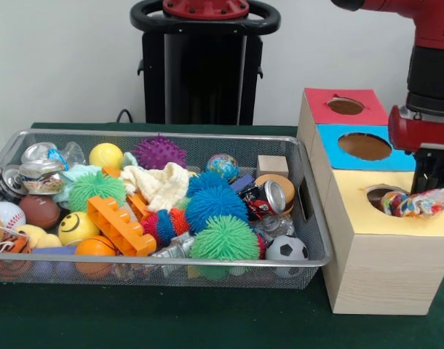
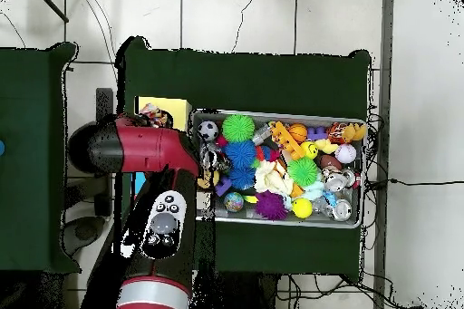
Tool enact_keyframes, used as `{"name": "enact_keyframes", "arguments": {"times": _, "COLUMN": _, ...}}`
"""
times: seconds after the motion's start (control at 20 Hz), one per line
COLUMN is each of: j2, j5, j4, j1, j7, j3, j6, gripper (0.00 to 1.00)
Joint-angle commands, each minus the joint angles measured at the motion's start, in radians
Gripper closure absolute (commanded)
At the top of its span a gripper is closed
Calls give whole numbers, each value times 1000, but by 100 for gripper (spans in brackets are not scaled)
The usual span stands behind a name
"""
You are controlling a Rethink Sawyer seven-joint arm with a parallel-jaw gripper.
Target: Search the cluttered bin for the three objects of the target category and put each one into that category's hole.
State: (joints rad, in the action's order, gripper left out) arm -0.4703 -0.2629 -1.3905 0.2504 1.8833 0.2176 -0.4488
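The gripper [image 1: 431, 190] hangs just to the right of the hole in the yellow section [image 1: 397, 218] of the sorting box, closed on a crinkled clear wrapper [image 1: 418, 202] that holds small multicoloured pieces. The wrapper lies across the rim of the yellow hole [image 1: 378, 195], part over the opening and part on the yellow top. Its position suggests a delivery step: the item is lined up with the opening so that a release would drop it in, though the portion resting on the rim could snag.

The blue section [image 1: 364, 147] and the red section [image 1: 346, 106] stand behind the yellow one, each with its own round hole; both holes appear unoccupied. The box stands just beside the short end of the wire bin [image 1: 309, 218], which keeps the transfer path short.

The bin sits on the green surface [image 1: 171, 320] and is full of mixed clutter: spiky rubber balls, a small soccer ball [image 1: 286, 249], an orange toy brick [image 1: 120, 225], a crushed can [image 1: 271, 196] and a white cloth [image 1: 160, 185]. Which remaining items belong to the target category cannot be told.

The arm [image 2: 149, 147] descends vertically from the upper edge of the front view, wrist straight down. In the overhead view it covers most of the box, leaving only part of the yellow top and a bit of the blue visible.
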Motion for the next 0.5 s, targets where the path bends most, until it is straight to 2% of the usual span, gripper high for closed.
{"name": "enact_keyframes", "arguments": {"times": 0.05, "j2": 83, "j5": 25, "j4": 51, "j1": -27, "j7": 198, "j3": 79, "j6": -185, "gripper": 100}}
{"name": "enact_keyframes", "arguments": {"times": 0.15, "j2": 85, "j5": 34, "j4": 53, "j1": -42, "j7": 170, "j3": 75, "j6": -220, "gripper": 100}}
{"name": "enact_keyframes", "arguments": {"times": 0.5, "j2": 49, "j5": 27, "j4": 0, "j1": -29, "j7": 175, "j3": 84, "j6": -266, "gripper": 100}}
